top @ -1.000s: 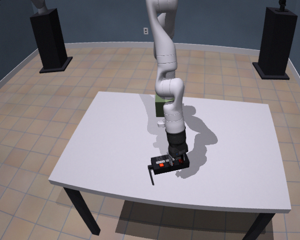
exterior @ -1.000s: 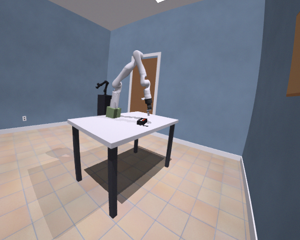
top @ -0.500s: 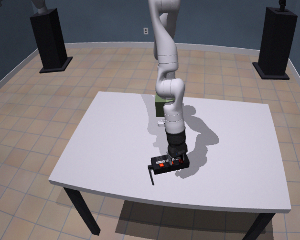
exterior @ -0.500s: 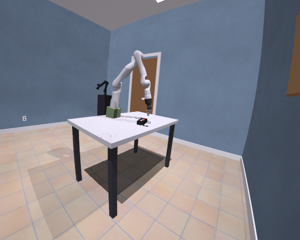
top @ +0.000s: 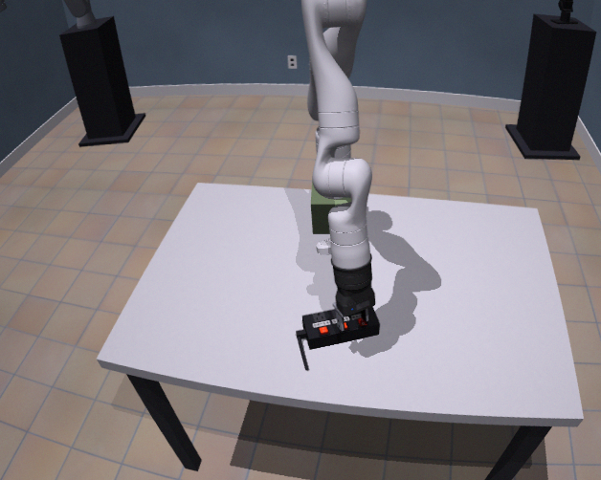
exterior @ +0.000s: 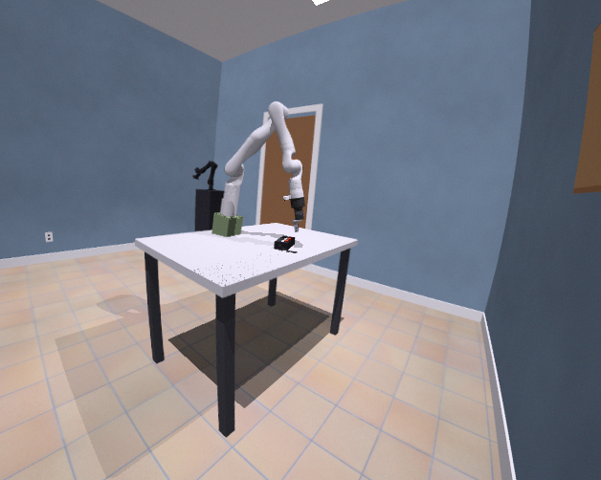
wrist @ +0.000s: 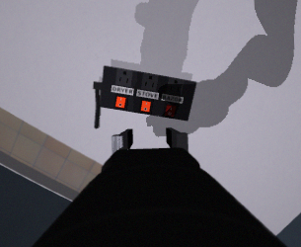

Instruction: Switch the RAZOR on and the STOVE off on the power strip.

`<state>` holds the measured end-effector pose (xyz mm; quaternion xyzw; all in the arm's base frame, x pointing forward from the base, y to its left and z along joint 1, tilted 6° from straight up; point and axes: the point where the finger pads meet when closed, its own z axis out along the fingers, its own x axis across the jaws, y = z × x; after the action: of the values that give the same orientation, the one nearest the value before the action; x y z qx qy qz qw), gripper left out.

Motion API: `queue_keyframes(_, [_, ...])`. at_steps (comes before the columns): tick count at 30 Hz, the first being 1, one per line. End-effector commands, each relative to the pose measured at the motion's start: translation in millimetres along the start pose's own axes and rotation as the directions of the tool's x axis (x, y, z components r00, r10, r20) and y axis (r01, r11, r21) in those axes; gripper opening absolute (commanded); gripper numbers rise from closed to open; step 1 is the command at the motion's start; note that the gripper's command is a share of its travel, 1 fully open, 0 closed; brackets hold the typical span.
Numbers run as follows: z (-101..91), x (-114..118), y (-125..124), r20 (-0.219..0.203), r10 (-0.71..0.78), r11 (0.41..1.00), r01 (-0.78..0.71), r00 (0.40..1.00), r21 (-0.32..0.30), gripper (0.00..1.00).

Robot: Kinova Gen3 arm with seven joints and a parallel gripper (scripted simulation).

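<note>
Power strip (wrist: 144, 97) lies flat beneath the gripper (wrist: 149, 139), whose fingers stand wide apart and empty; one fingertip should press squarely on the dim RAZOR switch (wrist: 170, 111).

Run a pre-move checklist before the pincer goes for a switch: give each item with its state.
1. Pincer open and holding nothing: ok.
2. Power strip flat on the table, labels facing up: ok.
3. Pincer off the strip, hovering above it: ok in the exterior view.
4. STOVE switch off: not ok, it glows bright orange.
5. RAZOR switch on: not ok, it looks dark.
6. DRYER switch glows orange, presumably on; whether that matches its start: cannot tell.
</note>
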<state>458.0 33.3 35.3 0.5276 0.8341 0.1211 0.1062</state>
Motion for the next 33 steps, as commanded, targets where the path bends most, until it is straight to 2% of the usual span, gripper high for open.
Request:
queue_keyframes(1, [-0.2, 1.0, 1.1, 0.0, -0.003, 1.0, 0.003, 1.0, -0.001, 1.0])
queue_keyframes(10, [1.3, -0.8, -2.5, 0.004, 0.028, 0.999, -0.028, 1.0, 0.028, 1.0])
queue_keyframes(33, [1.6, -2.9, -5.3, 0.012, 0.055, 0.997, -0.055, 0.998, 0.053, 1.0])
